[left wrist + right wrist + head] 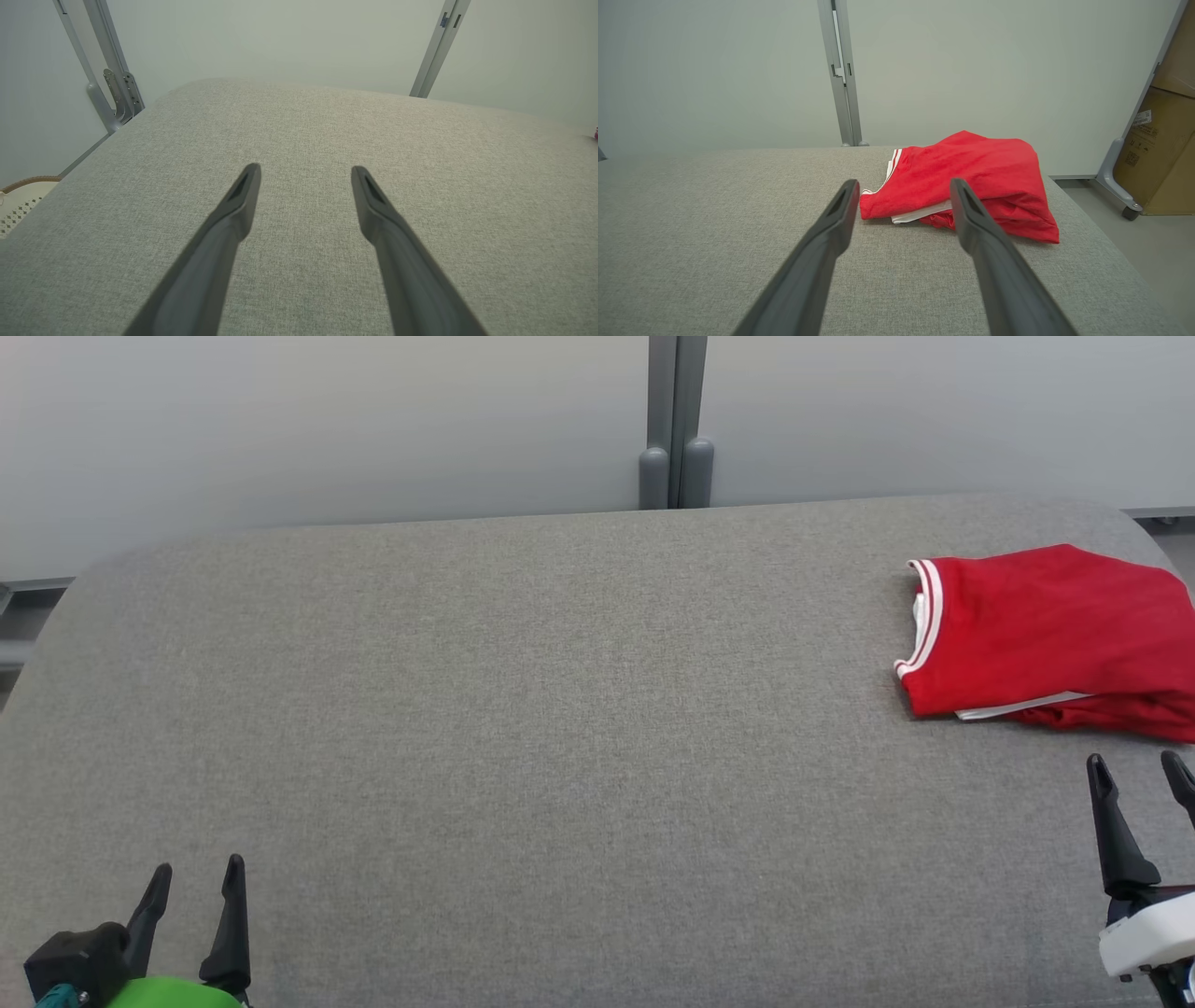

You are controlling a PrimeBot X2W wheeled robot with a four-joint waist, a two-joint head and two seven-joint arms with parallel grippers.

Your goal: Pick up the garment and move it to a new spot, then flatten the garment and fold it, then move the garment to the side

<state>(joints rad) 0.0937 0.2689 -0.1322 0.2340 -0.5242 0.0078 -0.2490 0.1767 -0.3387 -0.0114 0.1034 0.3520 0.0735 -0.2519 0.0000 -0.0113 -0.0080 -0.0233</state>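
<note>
Red garment (1055,630) — folded, box label (1141,118) illegible

A grey fabric-covered table (523,728) stands under soft, even light. Behind the table rise pale partition panels (327,420), joined by a grey metal post (675,420). Off the table's right end, a cardboard box (1164,154) sits on the grey floor (1153,252) beside a castor (1128,212). Off the table's left end sits a white perforated basket (18,205).
</note>
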